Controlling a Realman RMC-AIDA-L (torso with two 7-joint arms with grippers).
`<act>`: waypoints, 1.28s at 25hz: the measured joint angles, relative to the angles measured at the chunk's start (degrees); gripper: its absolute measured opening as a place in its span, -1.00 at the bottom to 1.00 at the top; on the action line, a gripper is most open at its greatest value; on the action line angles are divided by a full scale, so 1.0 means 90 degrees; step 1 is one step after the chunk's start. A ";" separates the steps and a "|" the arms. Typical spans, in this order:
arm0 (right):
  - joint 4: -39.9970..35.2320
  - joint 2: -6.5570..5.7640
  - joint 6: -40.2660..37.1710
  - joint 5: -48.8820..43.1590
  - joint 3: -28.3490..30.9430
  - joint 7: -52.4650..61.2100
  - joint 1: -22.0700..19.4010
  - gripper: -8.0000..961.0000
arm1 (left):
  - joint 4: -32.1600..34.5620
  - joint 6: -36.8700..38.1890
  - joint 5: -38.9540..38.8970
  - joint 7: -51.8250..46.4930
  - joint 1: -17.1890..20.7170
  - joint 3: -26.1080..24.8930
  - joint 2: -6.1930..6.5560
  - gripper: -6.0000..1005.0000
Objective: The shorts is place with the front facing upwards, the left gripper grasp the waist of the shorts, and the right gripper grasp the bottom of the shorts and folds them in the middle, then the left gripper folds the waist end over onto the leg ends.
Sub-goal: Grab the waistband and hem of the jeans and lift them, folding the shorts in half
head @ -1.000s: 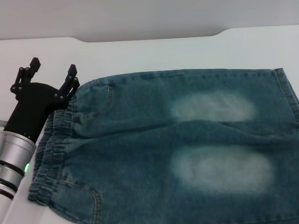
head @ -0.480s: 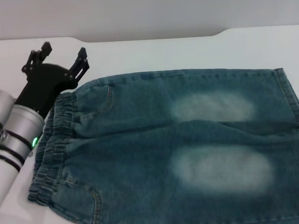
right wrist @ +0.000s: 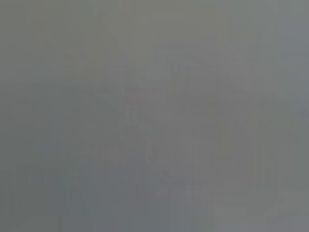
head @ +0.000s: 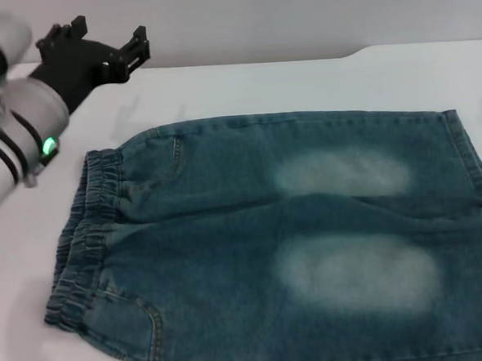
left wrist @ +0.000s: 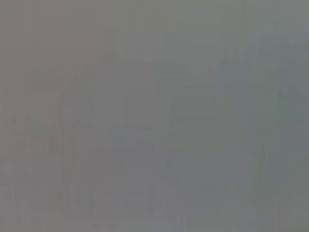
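Note:
The blue-green denim shorts (head: 220, 239) lie flat on the white table, front up, with two pale faded patches showing. The ruffled waist (head: 77, 240) is at the left and the straight leg ends (head: 471, 160) are at the right. My left gripper (head: 107, 37) hangs open and empty above the table's far left corner, well clear of the waist. Its silver-grey arm with the green light (head: 49, 145) crosses the upper left. The right gripper is out of view. Both wrist views show only plain grey.
The white table (head: 300, 83) stretches behind the shorts to a back edge with a shallow notch. A grey wall lies beyond. The shorts' near edge and right hems run close to the picture's border.
The left gripper has risen and drawn back from the far corner of the waist toward the table's far left, still open. The shorts have not moved.

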 joint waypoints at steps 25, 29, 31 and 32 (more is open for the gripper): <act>0.2757 0.0951 0.8218 0.0096 0.3257 -0.0239 -0.0003 0.36 | -0.2532 -0.9050 -0.0022 0.0393 -0.0865 -0.1675 -0.0049 0.66; 0.2718 0.0953 0.8266 0.0014 0.3132 -0.0091 -0.0113 0.36 | -0.2280 -0.9533 -0.0017 0.0251 -0.1022 -0.1633 -0.0056 0.66; 0.2717 0.0946 0.8336 -0.0090 0.3085 -0.0064 -0.0117 0.36 | -0.2155 -0.9738 0.0009 0.0233 -0.1098 -0.1607 -0.0056 0.66; 0.2712 0.0944 0.8367 -0.0153 0.3064 -0.0062 -0.0108 0.36 | -0.2102 -0.9829 0.0028 0.0231 -0.1131 -0.1594 -0.0056 0.66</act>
